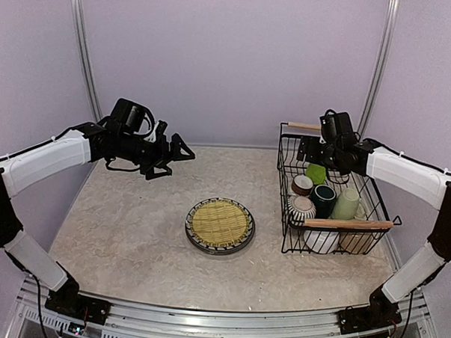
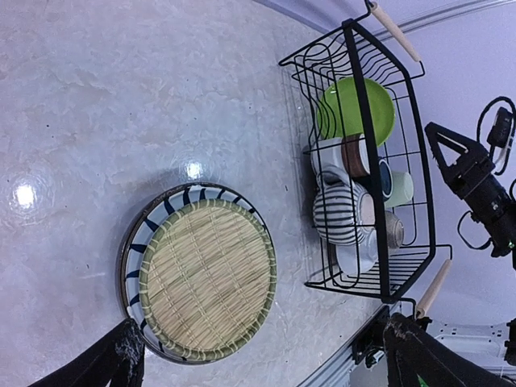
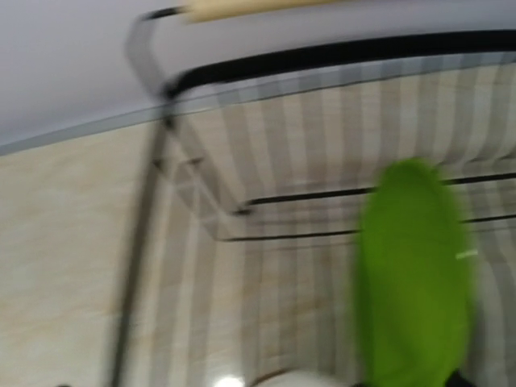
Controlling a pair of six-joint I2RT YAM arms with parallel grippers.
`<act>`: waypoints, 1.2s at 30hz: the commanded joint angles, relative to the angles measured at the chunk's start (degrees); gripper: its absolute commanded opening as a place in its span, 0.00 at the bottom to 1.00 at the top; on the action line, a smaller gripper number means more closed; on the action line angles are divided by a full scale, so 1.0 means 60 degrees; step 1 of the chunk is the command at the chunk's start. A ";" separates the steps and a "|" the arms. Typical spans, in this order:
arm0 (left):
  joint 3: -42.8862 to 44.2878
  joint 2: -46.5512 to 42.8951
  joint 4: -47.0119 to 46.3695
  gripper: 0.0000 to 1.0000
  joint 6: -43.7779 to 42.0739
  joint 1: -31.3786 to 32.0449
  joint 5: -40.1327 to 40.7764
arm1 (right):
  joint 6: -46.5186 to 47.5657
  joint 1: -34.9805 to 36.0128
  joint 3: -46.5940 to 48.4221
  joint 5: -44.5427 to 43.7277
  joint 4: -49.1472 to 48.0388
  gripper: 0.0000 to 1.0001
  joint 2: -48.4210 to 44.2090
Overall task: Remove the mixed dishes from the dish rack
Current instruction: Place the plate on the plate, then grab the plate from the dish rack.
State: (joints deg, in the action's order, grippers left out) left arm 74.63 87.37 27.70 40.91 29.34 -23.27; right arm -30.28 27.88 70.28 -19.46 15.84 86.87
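Left arm reaches in from the left edge, raised over the far-left worktop [image 1: 118, 232]; left gripper [image 1: 174, 155] is spread wide and holds nothing. Right gripper [image 1: 327, 152] hovers over the far end of the black wire dish rack with wooden rod handles [image 1: 349, 224] at the right edge, above the upright lime-green plate [image 1: 315, 173]. It's parted wide, though the wrist view is blurred. Yellowish woven-look plate [image 1: 220, 222] sits on the black-and-white striped plate [image 2: 139, 246] at centre. A strip of worktop separates them from the rack.

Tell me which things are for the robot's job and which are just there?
Job: black wire dish rack, round lime-green plate, striped ceramic cup, dark teal mug, pale green mug, yellow woven plate.
Just there: pale stone table, lilac wall.
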 commanded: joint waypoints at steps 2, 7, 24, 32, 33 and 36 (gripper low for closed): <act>0.0261 -0.0284 0.0100 0.99 -0.0631 0.0035 0.0345 | 0.0334 -0.0819 0.0768 -0.0758 0.1483 0.92 0.0905; 0.0316 -0.0284 0.0138 0.99 -0.0666 0.0104 0.0243 | 0.0453 -0.1402 0.1138 -0.0686 0.1670 0.88 0.1753; 0.0730 0.0617 0.0436 0.99 -0.0707 0.0207 -0.0512 | 0.1111 -0.2290 0.3514 -0.0021 0.2368 0.39 0.4538; 0.0790 0.0884 0.0495 0.99 -0.0709 0.0208 -0.0603 | 0.1093 -0.2296 0.3657 -0.0212 0.2601 0.14 0.4622; 0.0798 0.0885 0.0508 0.99 -0.0720 0.0200 -0.0573 | 0.1104 -0.2289 0.3668 -0.0248 0.2617 0.11 0.4583; 0.0867 0.1018 0.0554 0.99 -0.0655 0.0158 -0.0762 | 0.1160 -0.2293 0.3721 -0.0200 0.2577 0.01 0.4462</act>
State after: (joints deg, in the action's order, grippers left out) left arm 78.08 92.27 29.76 37.85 30.33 -26.33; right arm -22.61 14.44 91.44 -20.25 29.91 114.19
